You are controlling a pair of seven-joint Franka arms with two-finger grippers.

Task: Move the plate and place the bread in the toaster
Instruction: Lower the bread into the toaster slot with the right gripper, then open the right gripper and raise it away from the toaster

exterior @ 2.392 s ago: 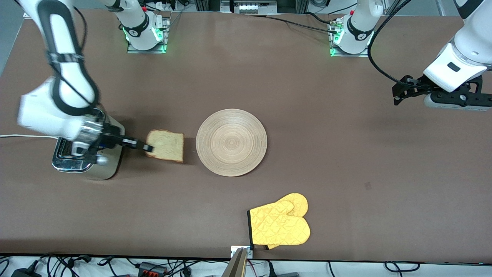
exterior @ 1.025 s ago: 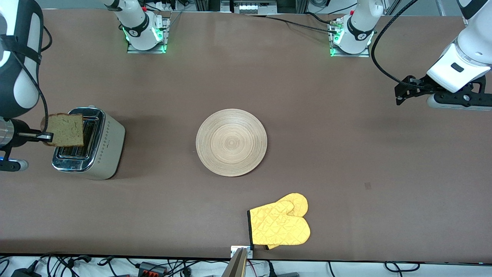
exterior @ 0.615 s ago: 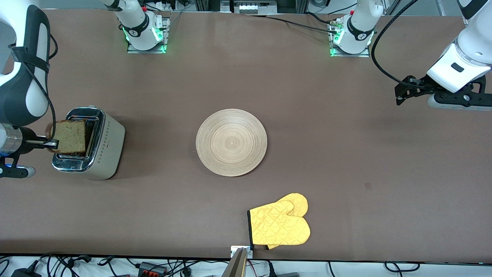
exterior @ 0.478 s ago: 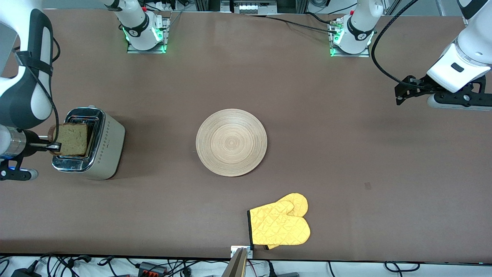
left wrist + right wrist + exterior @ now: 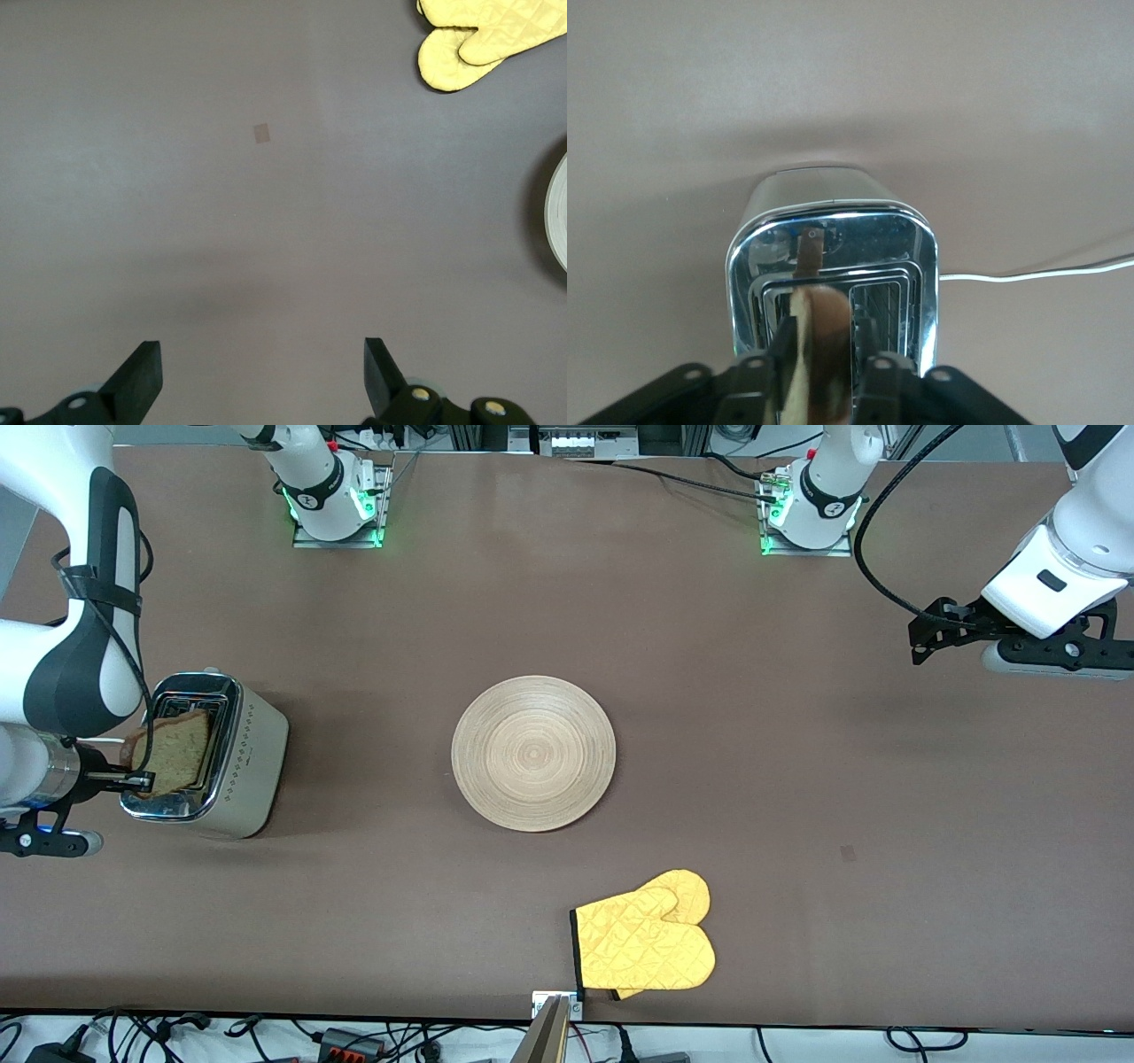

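The toaster (image 5: 237,772) stands at the right arm's end of the table, chrome top up. My right gripper (image 5: 137,782) is opening around the brown bread slice (image 5: 177,751), which stands on edge and is partly down in a toaster slot. In the right wrist view the bread (image 5: 822,354) sits between my fingers (image 5: 781,345) above the toaster's chrome top (image 5: 833,239). The light-wood plate (image 5: 533,753) lies at the table's middle. My left gripper (image 5: 921,642) is open and empty, up over the left arm's end of the table; it shows in its wrist view (image 5: 261,376).
A yellow oven mitt (image 5: 647,943) lies near the table's front edge, nearer the camera than the plate; it also shows in the left wrist view (image 5: 487,40). The toaster's white cord (image 5: 1036,273) trails off the table's end. Wide bare brown table surrounds the plate.
My right gripper carried the bread from beside the plate to over the toaster, turned it on edge and lowered it partway into a slot. The left arm barely moved.
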